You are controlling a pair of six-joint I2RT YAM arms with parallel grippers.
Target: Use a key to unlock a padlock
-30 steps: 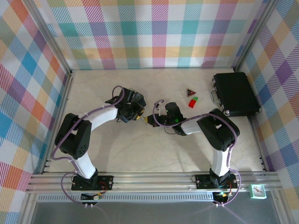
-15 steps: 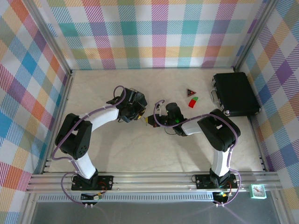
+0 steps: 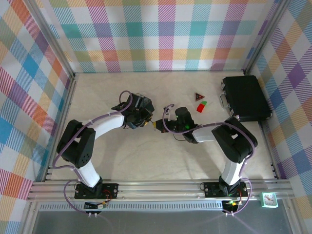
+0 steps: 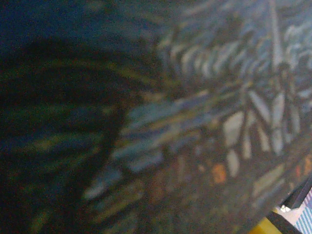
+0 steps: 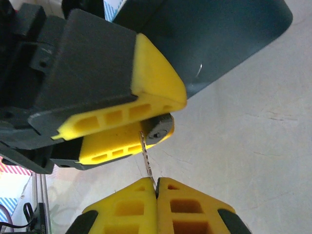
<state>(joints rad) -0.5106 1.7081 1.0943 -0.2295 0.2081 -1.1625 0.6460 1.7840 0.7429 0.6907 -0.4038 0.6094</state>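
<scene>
Plaid walls box in a pale table, with a black case at its right edge. Well to the left of the case, the two arms meet tip to tip.

Over the last second the right arm's elbow has swung out toward the case. Its gripper has held nearly in place, and the left gripper has barely shifted.

The right wrist view shows the left gripper's yellow fingers clamped on the padlock. The right gripper is pinched tight on the key, whose toothed blade is clear of the padlock, its tip beside the end face.

This looks like a re-angling of the key near the keyhole, not a retreat.

The left wrist camera looks close onto the painted tin, out of focus. The turn appears not yet made.
</scene>
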